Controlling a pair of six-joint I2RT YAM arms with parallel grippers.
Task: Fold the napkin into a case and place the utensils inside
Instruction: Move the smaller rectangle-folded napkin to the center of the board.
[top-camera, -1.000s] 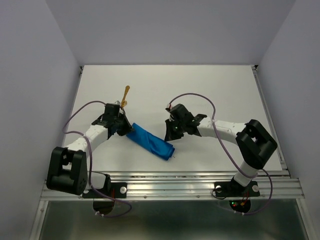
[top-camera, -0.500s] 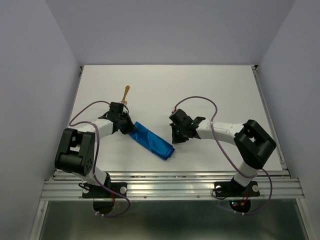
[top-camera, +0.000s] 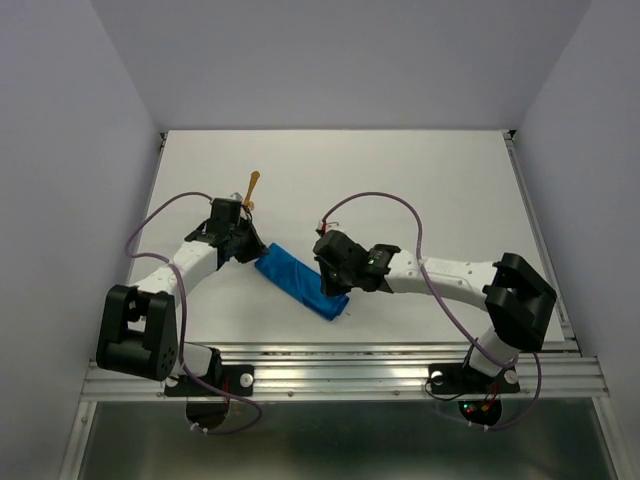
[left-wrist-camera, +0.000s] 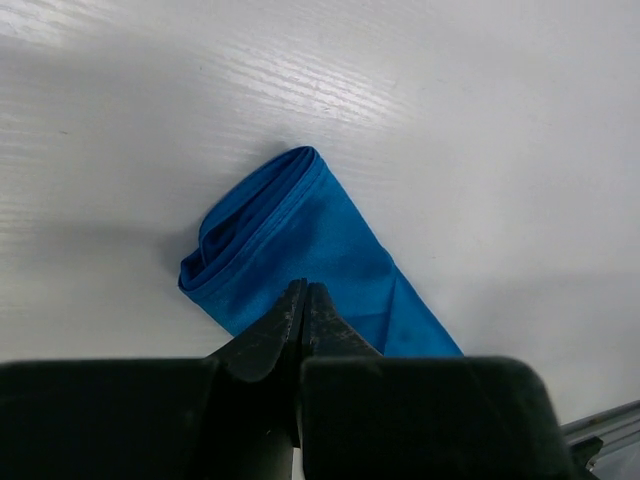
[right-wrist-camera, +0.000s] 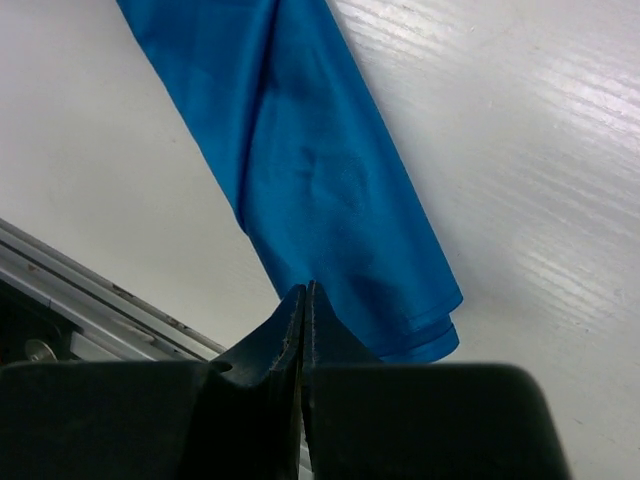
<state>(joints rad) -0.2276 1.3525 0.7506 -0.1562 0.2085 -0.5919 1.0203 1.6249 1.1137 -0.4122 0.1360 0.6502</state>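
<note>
Two arms reach in toward one narrow blue case (top-camera: 300, 283), the napkin already folded, which lies slantwise on the white table (top-camera: 430, 190) close to the near rail (top-camera: 340, 355). The left gripper (top-camera: 248, 250) sits at the case's far left end. Its fingers are pressed tight together with the tips low over the cloth, and I cannot tell whether they nip any fabric. From the left wrist view that end of the case shows its layered folds. The right gripper (top-camera: 333, 283) is over the case's other end, nearer the rail. Its fingers are clenched as well, with nothing visible between them, and the tips point down at the blue cloth beside its stacked edges. One golden utensil (top-camera: 251, 190) lies on the bare table just beyond the left gripper, apart from the case.
</note>
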